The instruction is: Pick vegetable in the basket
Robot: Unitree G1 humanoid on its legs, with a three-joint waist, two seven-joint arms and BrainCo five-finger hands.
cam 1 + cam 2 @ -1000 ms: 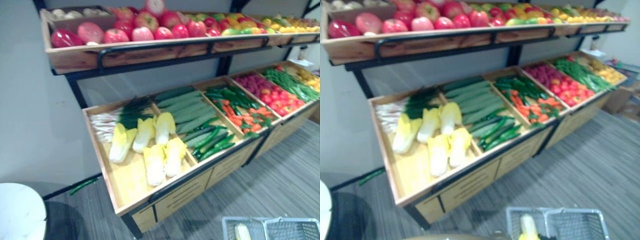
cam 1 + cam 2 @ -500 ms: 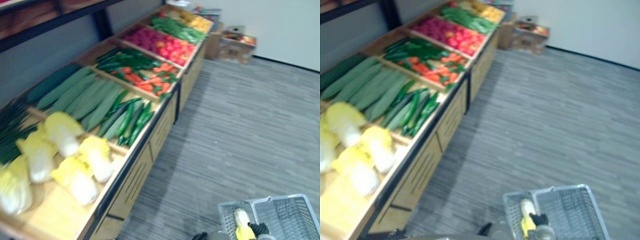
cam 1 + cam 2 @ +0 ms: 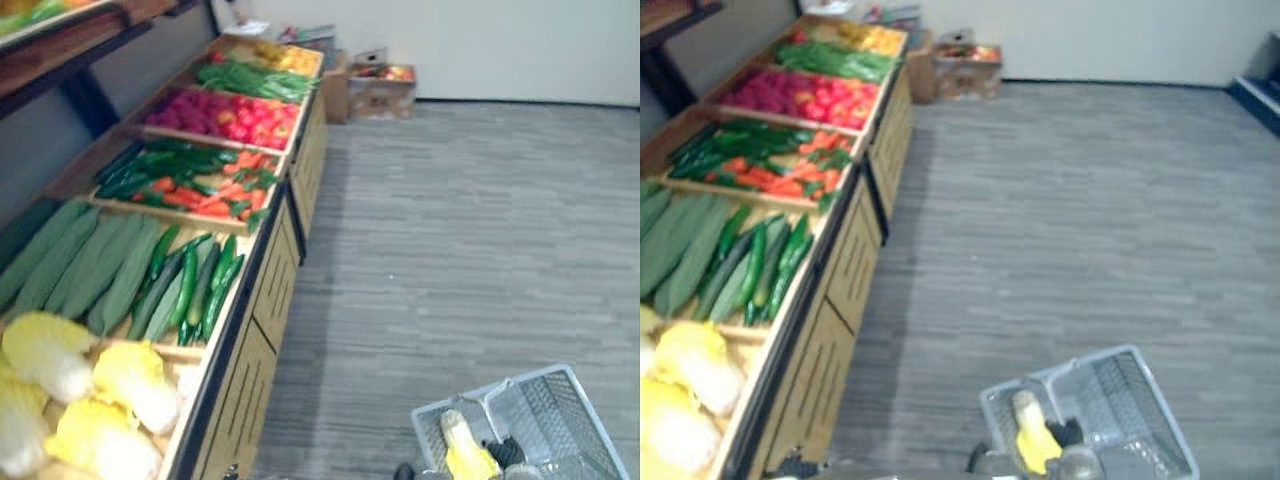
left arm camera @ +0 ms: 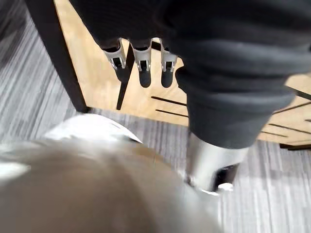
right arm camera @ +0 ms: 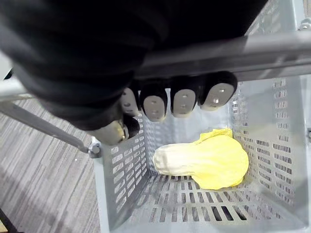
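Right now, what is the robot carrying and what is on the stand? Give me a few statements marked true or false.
1. The basket has one yellow cabbage lying in it. True.
2. The right hand is open and hovers above the basket. False: its fingers are curled round the basket's handle.
3. On the stand, the dark green cucumbers lie in the compartment next to the cabbages. True.
4. The left hand holds a carrot. False: it holds nothing, its fingers relaxed near the stand's wooden front. The carrots lie in their own compartment.
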